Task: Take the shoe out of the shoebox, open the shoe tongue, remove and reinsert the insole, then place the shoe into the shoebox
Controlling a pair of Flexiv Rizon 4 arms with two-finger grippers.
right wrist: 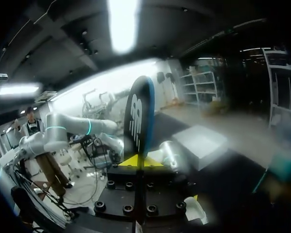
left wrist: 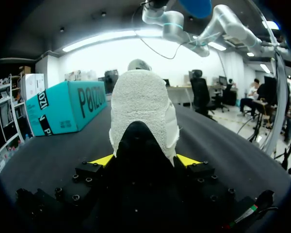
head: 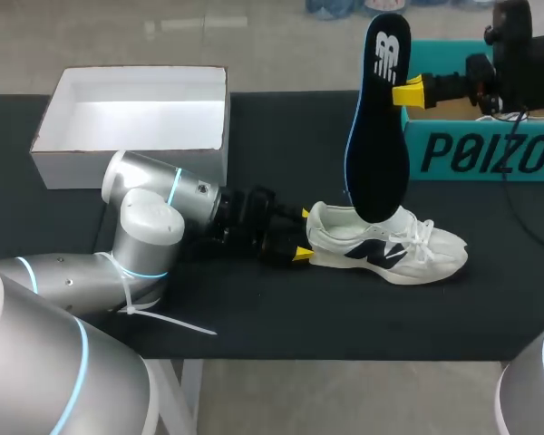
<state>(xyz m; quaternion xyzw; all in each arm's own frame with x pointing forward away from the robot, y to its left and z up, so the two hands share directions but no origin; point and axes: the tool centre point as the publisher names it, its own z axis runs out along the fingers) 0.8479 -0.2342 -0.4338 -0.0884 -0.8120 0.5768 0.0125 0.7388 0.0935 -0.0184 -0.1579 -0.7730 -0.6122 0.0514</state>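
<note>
Right gripper [right wrist: 141, 161] pinching the edge of a dark navy foam insole with a blue rim [head: 378, 127], held upright above the table, lower end at the mouth of a white mesh sneaker with navy side marking [head: 394, 246]; inside or just above, impossible to tell. Left gripper [head: 303, 234] clamped on that sneaker's heel from both sides. Sneaker flat on its sole on the black table [head: 344, 308], outside both boxes. Behind it to the right, a teal cardboard shoebox [head: 480, 149]; well apart to the left, an open white cardboard box [head: 131, 127].

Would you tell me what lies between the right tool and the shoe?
Only the dark insole, held upright by the right tool above the shoe; head view.
</note>
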